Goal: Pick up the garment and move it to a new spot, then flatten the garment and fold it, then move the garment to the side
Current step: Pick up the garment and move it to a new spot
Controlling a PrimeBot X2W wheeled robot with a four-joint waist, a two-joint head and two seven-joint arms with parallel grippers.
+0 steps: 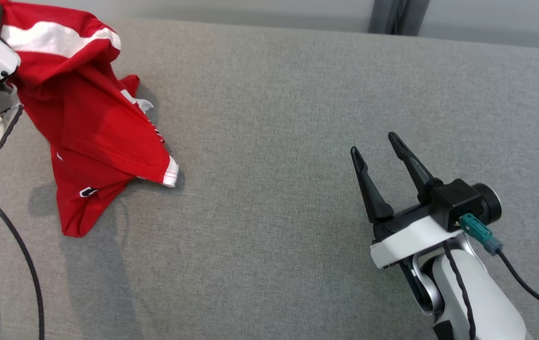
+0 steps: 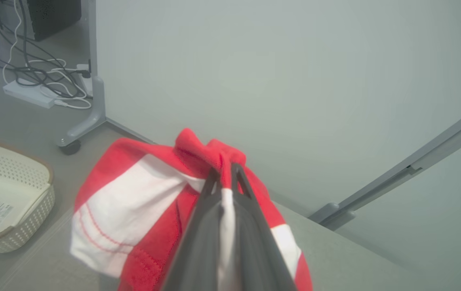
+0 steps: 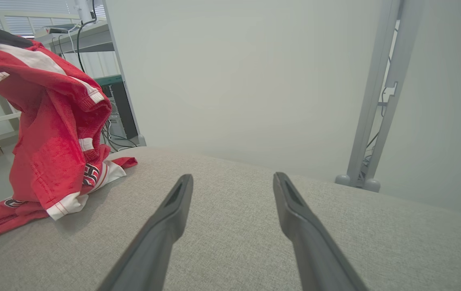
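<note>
**A:** where's the red jersey [image 1: 94, 137] at?

**B:** far left corner of the table [image 1: 297, 141], top clamped tight in the left gripper [image 2: 224, 171] fingers, tail lying on the table. right gripper [image 1: 373, 143] fingers spread wide, holding nothing.

Bare grey surface [image 1: 269, 118] centre and right, red garment [image 1: 94, 137] draped left

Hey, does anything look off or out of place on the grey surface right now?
Nothing looks damaged or spilled. The red garment is bunched, hanging from the shut left gripper with its lower end lying on the grey surface, which fits a pickup. The right gripper is open, holding nothing.
</note>
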